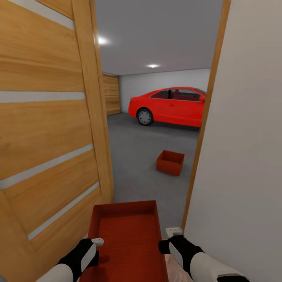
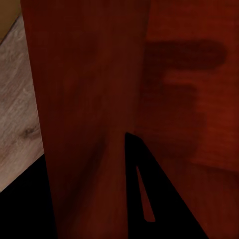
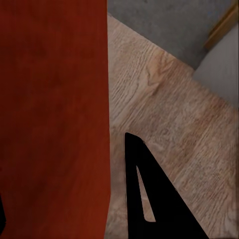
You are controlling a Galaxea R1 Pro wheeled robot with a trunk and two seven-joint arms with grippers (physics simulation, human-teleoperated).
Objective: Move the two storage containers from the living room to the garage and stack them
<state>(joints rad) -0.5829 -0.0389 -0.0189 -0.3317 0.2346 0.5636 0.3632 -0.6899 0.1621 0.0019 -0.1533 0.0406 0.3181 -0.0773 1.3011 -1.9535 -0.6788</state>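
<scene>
One storage container [image 1: 127, 231], an orange-red open box, hangs in front of me between both hands at the doorway. My left gripper [image 1: 96, 244] is shut on its left wall, and the left wrist view shows that wall [image 2: 99, 99] running between the fingers of the left gripper [image 2: 84, 149]. My right gripper [image 1: 166, 241] is shut on the right wall [image 3: 55, 99], with one black finger [image 3: 144, 199] outside it. The other storage container [image 1: 170, 162] sits upright on the grey garage floor [image 1: 133, 149], ahead and slightly right.
An open wooden door [image 1: 47, 129] stands close on my left. A white wall [image 1: 243, 137] with a wooden frame [image 1: 201, 137] is close on my right, leaving a narrow gap. A red car [image 1: 172, 105] is parked at the back. Wood-plank flooring [image 3: 169, 124] lies below.
</scene>
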